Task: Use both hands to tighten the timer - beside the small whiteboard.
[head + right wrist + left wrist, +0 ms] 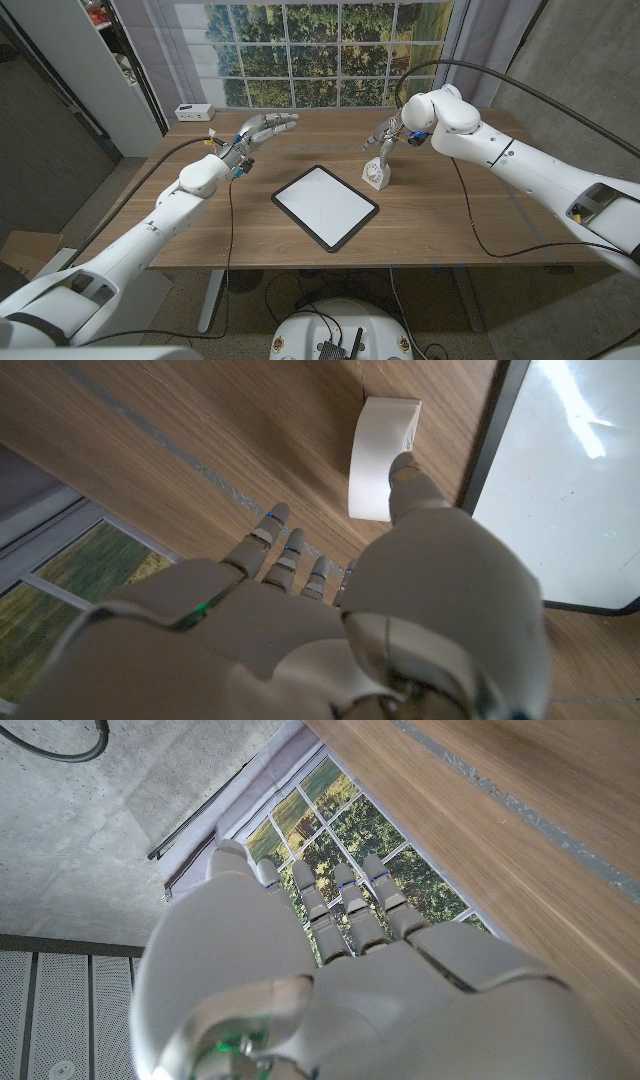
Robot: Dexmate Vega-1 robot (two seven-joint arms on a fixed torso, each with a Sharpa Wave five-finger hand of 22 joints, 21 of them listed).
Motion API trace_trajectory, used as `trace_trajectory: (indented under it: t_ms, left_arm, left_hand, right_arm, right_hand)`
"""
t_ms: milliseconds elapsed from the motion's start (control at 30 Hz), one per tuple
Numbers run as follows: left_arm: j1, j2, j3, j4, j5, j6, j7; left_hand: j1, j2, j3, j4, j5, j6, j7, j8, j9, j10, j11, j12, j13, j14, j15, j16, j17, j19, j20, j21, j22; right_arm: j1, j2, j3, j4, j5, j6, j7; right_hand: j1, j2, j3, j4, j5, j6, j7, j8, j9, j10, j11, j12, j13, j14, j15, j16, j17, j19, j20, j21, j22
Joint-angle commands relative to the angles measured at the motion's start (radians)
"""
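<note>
A small white timer (377, 174) stands on the wooden table (460, 220), just off the right far corner of the small black-framed whiteboard (325, 206). My right hand (385, 138) hovers just above and behind the timer, fingers apart and pointing down, holding nothing. In the right wrist view the thumb tip (405, 465) lies at the edge of the timer (383, 457), beside the whiteboard (570, 470); whether it touches I cannot tell. My left hand (262, 130) is raised over the table's far left part, well away from the timer. Its fingers (345, 910) are stretched out and apart.
A white box with dark sockets (193, 111) sits at the table's far left edge. A window with a tree scene (330, 50) backs the table. Cables run along both arms. Bare wood (220, 225) lies left of the whiteboard.
</note>
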Motion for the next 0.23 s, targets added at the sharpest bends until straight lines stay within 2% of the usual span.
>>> trace_trajectory:
  t_ms: [33, 67, 233]
  left_arm:
    - [0.009, -0.005, -0.008, 0.002, -0.002, -0.004, 0.023]
    - [0.008, -0.009, -0.008, 0.005, -0.003, -0.005, 0.027]
    - [0.006, -0.019, -0.006, 0.007, 0.005, -0.014, 0.04]
  left_hand:
    - [-0.003, 0.005, -0.007, 0.005, -0.002, 0.009, 0.004, 0.004, -0.001, 0.011, 0.0, 0.0, 0.002, 0.001, -0.068, -0.002, 0.002, -0.002, 0.003, -0.003, -0.001]
    - [-0.003, 0.005, -0.007, 0.005, -0.003, 0.009, 0.002, 0.004, -0.001, 0.01, 0.001, -0.001, 0.002, 0.001, -0.067, -0.002, 0.002, -0.002, 0.003, -0.003, -0.001]
    - [-0.003, 0.007, -0.008, 0.007, -0.004, 0.01, 0.003, 0.005, -0.003, 0.013, 0.003, 0.0, 0.003, 0.0, -0.067, -0.003, 0.002, -0.002, 0.003, -0.003, -0.001]
  right_arm:
    - [-0.074, -0.045, 0.134, -0.076, 0.164, -0.122, -0.151]
    - [-0.1, -0.054, 0.163, -0.093, 0.192, -0.137, -0.191]
    - [-0.16, -0.079, 0.229, -0.12, 0.302, -0.152, -0.317]
  right_hand:
    - [-0.003, -0.014, -0.009, 0.002, -0.003, -0.018, 0.0, 0.006, 0.0, 0.002, 0.006, -0.007, -0.004, -0.015, -0.081, 0.0, -0.013, -0.007, -0.02, -0.008, -0.002]
    - [-0.01, -0.014, -0.012, 0.006, -0.002, -0.026, -0.001, 0.008, -0.003, 0.004, 0.006, -0.014, -0.011, -0.024, -0.083, 0.001, -0.029, -0.02, -0.038, -0.017, -0.007]
    - [-0.018, -0.011, -0.014, 0.011, -0.003, -0.031, 0.0, 0.01, -0.005, 0.009, 0.005, -0.018, -0.018, -0.024, -0.088, 0.004, -0.043, -0.02, -0.044, -0.02, -0.01]
